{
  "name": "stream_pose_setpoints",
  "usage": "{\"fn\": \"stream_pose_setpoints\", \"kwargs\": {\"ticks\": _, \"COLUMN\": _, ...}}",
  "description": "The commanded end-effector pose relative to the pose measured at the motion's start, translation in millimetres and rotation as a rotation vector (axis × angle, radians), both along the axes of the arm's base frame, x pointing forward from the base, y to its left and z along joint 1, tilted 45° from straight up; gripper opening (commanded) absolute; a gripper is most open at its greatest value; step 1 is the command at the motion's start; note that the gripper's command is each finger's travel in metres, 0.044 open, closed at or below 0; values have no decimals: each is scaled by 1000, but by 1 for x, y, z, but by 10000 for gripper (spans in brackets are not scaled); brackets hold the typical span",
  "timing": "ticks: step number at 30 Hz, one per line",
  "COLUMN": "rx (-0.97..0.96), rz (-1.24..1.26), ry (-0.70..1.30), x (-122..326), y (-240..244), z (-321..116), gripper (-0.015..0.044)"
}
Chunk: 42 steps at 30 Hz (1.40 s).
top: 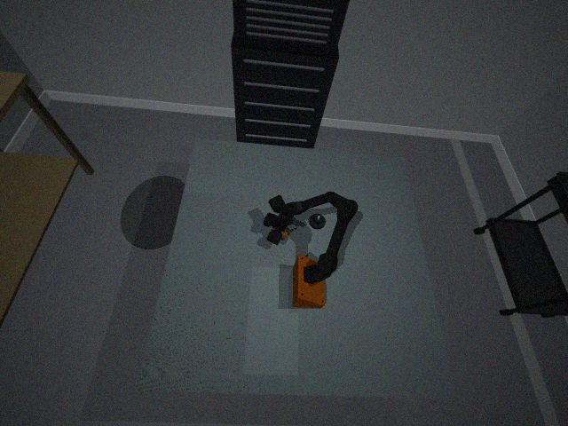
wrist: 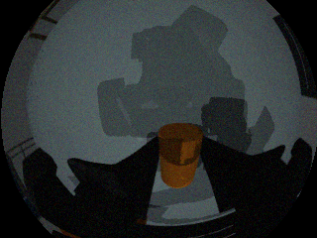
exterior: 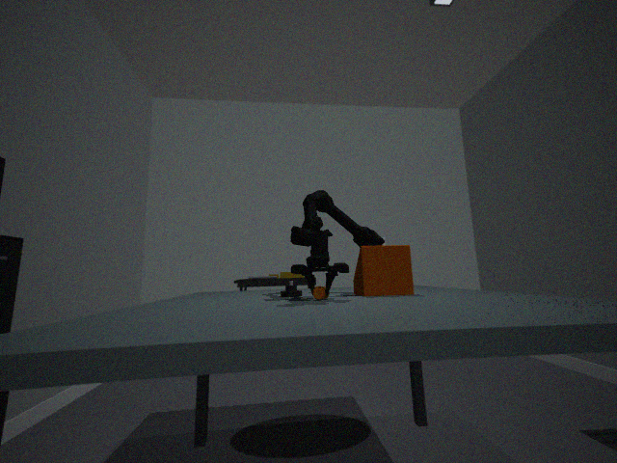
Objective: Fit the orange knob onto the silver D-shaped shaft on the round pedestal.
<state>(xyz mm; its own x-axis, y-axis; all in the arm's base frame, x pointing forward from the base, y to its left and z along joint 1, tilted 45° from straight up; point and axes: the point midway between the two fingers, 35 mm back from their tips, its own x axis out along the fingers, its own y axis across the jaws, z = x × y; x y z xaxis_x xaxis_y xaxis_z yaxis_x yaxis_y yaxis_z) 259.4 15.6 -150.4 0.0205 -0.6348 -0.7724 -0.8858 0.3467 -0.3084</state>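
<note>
The orange knob (top: 284,234) (exterior: 319,293) (wrist: 179,171) lies on its side at the table top, its round end facing the exterior camera. My gripper (top: 283,232) (exterior: 319,289) (wrist: 178,139) points down and is shut on the knob, with one finger on each side of it. The knob's hole cannot be made out. The dark round pedestal (top: 316,223) (exterior: 290,293) stands a short way off, to the right of the gripper in the top view. Its small silver shaft (top: 318,216) points up and is bare. The shaft's flat side is too small to tell.
An orange box (top: 309,288) (exterior: 386,270) stands on the table by the arm's base. The arm arches around the pedestal in the top view. A black drawer cabinet (top: 281,98) stands behind the table, and black furniture (top: 527,264) stands off to the right.
</note>
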Motion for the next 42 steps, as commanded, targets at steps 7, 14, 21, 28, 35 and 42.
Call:
{"fn": "stream_pose_setpoints", "kwargs": {"ticks": 7, "rx": 149, "rz": 48, "ry": -55, "x": -4, "y": -2, "z": 10, "gripper": 179}}
{"fn": "stream_pose_setpoints", "kwargs": {"ticks": 14, "rx": 251, "rz": 84, "ry": -94, "x": -7, "y": -4, "z": 16, "gripper": 179}}
{"fn": "stream_pose_setpoints", "kwargs": {"ticks": 21, "rx": 350, "rz": 119, "ry": -132, "x": -11, "y": -7, "z": 22, "gripper": 179}}
{"fn": "stream_pose_setpoints", "kwargs": {"ticks": 28, "rx": 448, "rz": 153, "ry": -169, "x": -14, "y": -10, "z": 27, "gripper": 179}}
{"fn": "stream_pose_setpoints", "kwargs": {"ticks": 35, "rx": 544, "rz": 186, "ry": -205, "x": -18, "y": -15, "z": 32, "gripper": 179}}
{"fn": "stream_pose_setpoints", "kwargs": {"ticks": 42, "rx": 638, "rz": 219, "ry": -240, "x": -22, "y": -19, "z": 37, "gripper": 179}}
